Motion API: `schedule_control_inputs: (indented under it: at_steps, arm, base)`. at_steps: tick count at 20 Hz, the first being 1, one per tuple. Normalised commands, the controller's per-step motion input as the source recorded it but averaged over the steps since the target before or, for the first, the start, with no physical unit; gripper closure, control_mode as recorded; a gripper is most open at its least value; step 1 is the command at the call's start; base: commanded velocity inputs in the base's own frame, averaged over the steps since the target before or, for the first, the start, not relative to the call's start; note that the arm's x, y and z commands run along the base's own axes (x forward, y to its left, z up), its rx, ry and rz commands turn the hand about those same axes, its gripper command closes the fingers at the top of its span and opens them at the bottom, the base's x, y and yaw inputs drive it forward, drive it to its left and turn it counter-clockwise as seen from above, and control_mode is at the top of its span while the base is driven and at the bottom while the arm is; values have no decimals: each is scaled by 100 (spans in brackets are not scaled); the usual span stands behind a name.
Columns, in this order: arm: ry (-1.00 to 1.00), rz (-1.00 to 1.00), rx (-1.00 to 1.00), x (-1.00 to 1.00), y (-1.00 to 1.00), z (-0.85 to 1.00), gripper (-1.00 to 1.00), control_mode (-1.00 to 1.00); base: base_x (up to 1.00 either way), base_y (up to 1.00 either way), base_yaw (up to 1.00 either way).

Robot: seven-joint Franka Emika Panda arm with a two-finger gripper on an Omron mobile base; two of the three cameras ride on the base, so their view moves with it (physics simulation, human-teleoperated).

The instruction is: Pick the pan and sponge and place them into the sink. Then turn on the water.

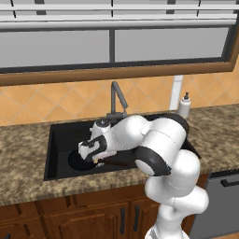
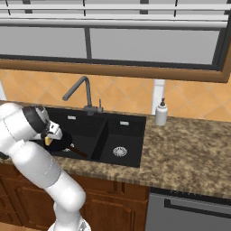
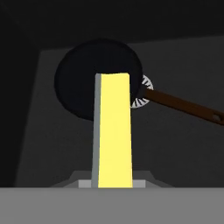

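My pincer (image 1: 95,160) clamped on flat yellow sponge w/ grey-blue face (image 3: 113,131), over the matte black double-basin sink (image 2: 131,121).
Small round black frying pan (image 3: 78,78) lies in wide basin below sponge, thin brown handle (image 3: 183,105) past silver drain (image 3: 141,97).

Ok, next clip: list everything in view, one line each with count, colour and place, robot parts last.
pan: one, black with brown handle, in the sink's wide basin
sponge: one, yellow with grey face, held above the pan
sink: one, black, two basins, set in counter
faucet: one, dark grey, behind sink
soap bottle: one, white, right of sink
counter: one, speckled brown
gripper: one, white and dark, shut on sponge over wide basin
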Motion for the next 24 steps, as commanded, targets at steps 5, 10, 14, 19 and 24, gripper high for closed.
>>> schedule_control_inputs:
  at_steps: [5,10,14,19,24]
  arm:
    - [0,0,0,15,5,-19,100,-100]
    - [0,0,0,19,13,-8,100,-100]
    - [0,0,0,24,13,-1,100,-100]
    - [-1,0,0,33,16,-5,100,-100]
    - [0,0,0,31,18,-18,100,-100]
  base:
    - [0,0,0]
    - [0,0,0]
    - [0,0,0]
    - [0,0,0]
    - [0,0,0]
